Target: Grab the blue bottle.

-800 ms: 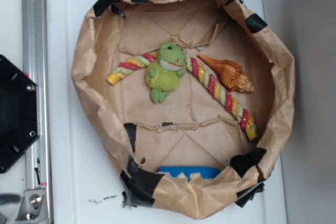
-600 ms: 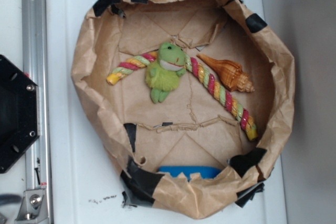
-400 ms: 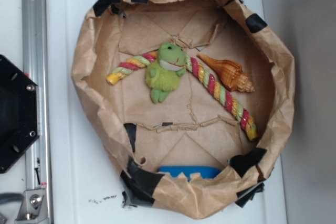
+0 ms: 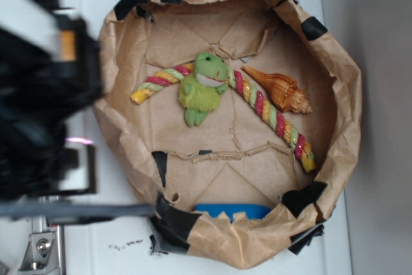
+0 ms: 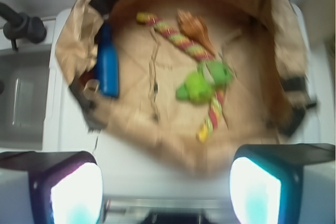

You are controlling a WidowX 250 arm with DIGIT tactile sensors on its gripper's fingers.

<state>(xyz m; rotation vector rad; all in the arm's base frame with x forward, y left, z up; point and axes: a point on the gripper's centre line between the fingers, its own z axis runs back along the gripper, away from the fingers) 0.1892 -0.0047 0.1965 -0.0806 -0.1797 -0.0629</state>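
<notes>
The blue bottle lies against the near wall of the brown paper bowl, mostly hidden by the rim in the exterior view. In the wrist view the blue bottle lies lengthwise along the bowl's left wall. My gripper is open, fingers wide apart with nothing between them, outside the bowl above the white surface. In the exterior view the arm is a dark blur at the left, beside the bowl; its fingers are not distinguishable there.
Inside the bowl lie a green plush frog, a striped twisted rope toy and an orange shell. Black tape patches hold the bowl's crumpled rim. A metal rail runs along the left.
The arm has swung into view at the left of the bowl, where only the black base showed before. The toys and the bottle have not moved.
</notes>
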